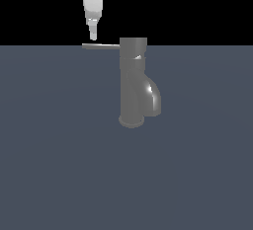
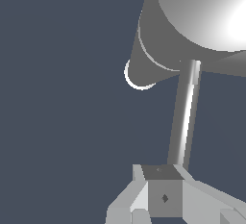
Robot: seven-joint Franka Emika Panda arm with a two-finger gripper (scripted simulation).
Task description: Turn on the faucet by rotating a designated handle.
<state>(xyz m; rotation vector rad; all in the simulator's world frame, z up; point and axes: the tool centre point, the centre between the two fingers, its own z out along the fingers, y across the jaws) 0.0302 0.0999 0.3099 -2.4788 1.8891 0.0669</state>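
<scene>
We see glossy dark grey metal cylinder faucet upright mid-scene on flat slate-blue counter, short thick spout curving down toward exterior view's right. Thin flat grey metal lever handle juts from top cap toward exterior view's left.

White robot hand just above handle's outer tip; contact unclear. Wrist view: hand at lever end; fingers spread or pressed together, we cannot tell.

Our judgement: approach done, rotation not yet begun.

Count: one faucet, one handle, one hand.

flat dim render, black backdrop, bright glare on faucet, no cast shadows
</scene>
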